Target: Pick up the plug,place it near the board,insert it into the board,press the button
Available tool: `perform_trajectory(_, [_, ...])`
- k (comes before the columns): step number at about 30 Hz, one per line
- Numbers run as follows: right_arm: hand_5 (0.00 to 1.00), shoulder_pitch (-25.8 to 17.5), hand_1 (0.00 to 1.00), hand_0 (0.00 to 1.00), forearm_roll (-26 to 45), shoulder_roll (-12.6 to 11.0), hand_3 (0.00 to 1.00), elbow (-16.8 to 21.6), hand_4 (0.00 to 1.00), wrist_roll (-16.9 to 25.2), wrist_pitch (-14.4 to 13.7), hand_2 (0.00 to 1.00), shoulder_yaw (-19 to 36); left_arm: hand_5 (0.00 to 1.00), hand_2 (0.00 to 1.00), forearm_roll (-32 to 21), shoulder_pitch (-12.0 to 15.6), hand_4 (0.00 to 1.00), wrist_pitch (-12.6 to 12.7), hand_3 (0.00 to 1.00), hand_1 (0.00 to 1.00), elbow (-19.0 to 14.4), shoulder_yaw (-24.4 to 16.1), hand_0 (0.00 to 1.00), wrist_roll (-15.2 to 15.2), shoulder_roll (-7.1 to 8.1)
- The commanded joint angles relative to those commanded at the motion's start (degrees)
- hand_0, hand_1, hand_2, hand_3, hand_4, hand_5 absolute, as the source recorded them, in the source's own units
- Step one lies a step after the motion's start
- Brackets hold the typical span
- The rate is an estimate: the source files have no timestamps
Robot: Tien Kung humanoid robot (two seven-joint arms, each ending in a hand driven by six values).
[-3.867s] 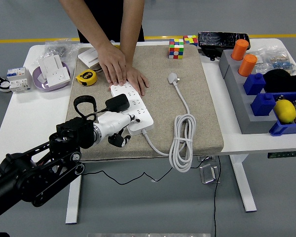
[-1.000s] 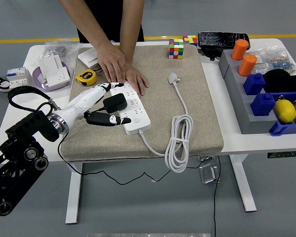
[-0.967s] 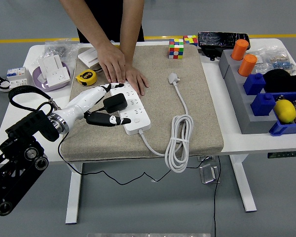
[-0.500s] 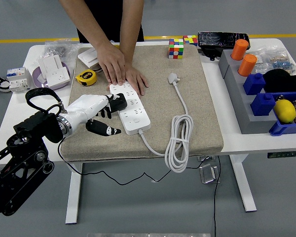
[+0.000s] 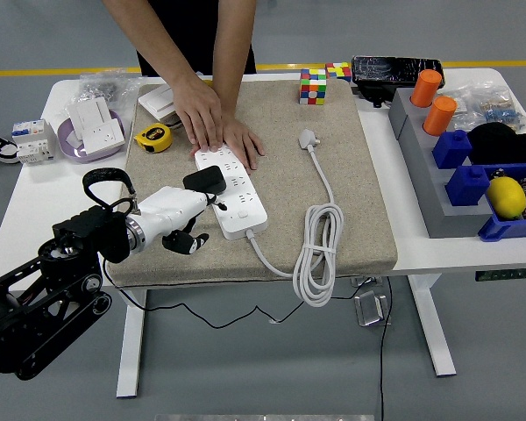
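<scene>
Plug (image 5: 207, 180), black, sits on the left side of the white power strip (image 5: 232, 194), toward its far half, on the beige mat (image 5: 333, 140); seated in a socket or only resting on top, cannot tell. Head view only. Left hand (image 5: 182, 217), white-shelled with dark fingertips, comes in from lower left on a black arm, hovering at the strip's left edge just below the plug. One finger reaching out over the strip, thumb held apart, nothing visible between them; upper part of the hand close against the plug, contact uncertain. Thin black cable loops behind the wrist and trails off the mat's near edge. Strip lies diagonally, far end up-left, near end down-right, white cord leaving the near end and running to a coiled bundle (image 5: 320, 254) at the mat's front right, then up to a white plug (image 5: 308, 138) lying loose on the mat. Person's hands (image 5: 212, 123) at the far side, both pressed flat, fingers together, on the strip's far end. Yellow tape measure (image 5: 152, 138) just left of those hands. Puzzle cube (image 5: 314, 86) at the mat's far edge. Grey rack with orange cylinders (image 5: 433, 101) and blue blocks far right; lemon (image 5: 507, 196) in a blue tray. Right arm not seen.
</scene>
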Motion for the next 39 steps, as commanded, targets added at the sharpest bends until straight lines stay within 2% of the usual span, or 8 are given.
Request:
perform_trajectory(8, [0.998, 0.0, 0.899, 0.998, 0.0, -0.1, 0.831, 0.0, 0.998, 0.0, 0.0, 0.826, -0.4, 0.002, 0.152, -0.1, -2.2, 0.622, 1.1, 0.861, 0.019, 4.1, 2.5, 0.132, -0.5, -2.36])
perform_trajectory(16, [0.998, -0.1, 0.899, 0.998, 0.0, -0.1, 0.83, 0.1, 0.998, 0.0, 0.0, 0.825, -0.6, 0.002, 0.152, -0.2, -3.6, 0.622, 2.3, 0.857, 0.019, 6.8, 3.5, 0.132, -1.2, -3.68])
perform_trajectory(27, [0.998, -0.1, 0.9, 0.998, 0.1, -0.1, 0.831, 0.0, 0.998, 0.0, -0.1, 0.826, -0.6, 0.002, 0.154, 0.1, -4.8, 0.607, 3.2, 0.854, 0.02, 9.3, 4.7, 0.132, -1.6, -4.03])
perform_trajectory(39, [0.998, 0.2, 0.9, 0.998, 0.1, -0.1, 0.831, 0.0, 0.998, 0.0, -0.1, 0.826, -0.6, 0.002, 0.154, 0.2, -5.3, 0.597, 3.3, 0.852, 0.021, 9.8, 5.5, 0.133, -1.7, -4.48])
